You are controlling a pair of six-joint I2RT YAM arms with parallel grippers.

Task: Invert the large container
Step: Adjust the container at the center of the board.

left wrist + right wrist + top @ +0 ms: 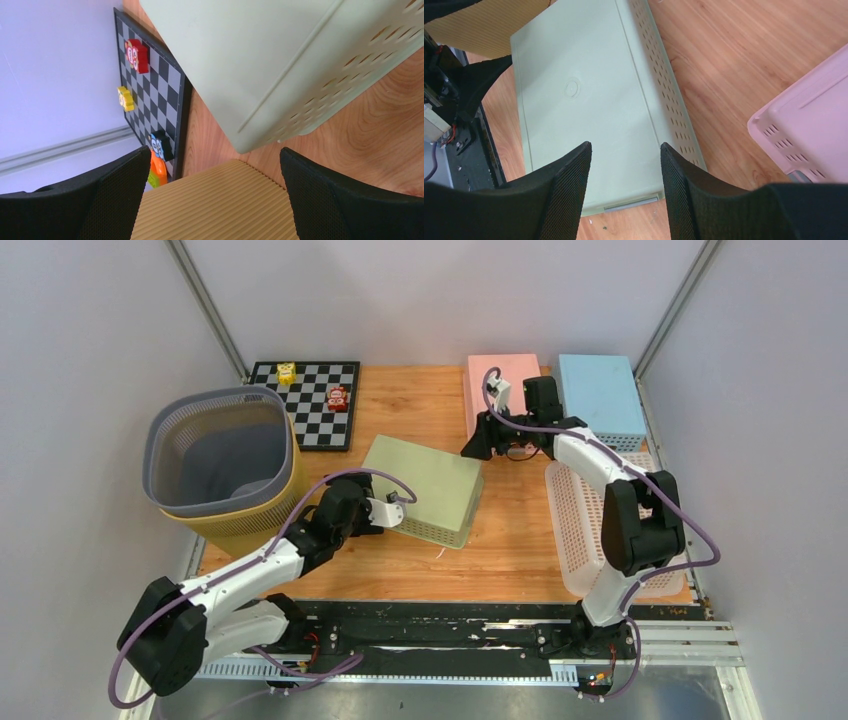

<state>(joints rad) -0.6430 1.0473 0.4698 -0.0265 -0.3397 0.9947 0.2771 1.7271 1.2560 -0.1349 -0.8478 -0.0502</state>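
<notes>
Green container [425,485] sits mid-table [510,550], flat base up and perforated walls running down to the wood, so it reads as already flipped. Left gripper [393,510] is just beside its left near edge, jaws spread wide, holding nothing. Right gripper [624,145] hovers over the far right side, jaws about half open, nothing between them, not touching. Looks like the wrap-up step: flip done, both arms free. Your next move is probably just backing off. Lift straight clear so no finger clips the rim and shoves it toward the stacked baskets [220,455] at left.
</notes>
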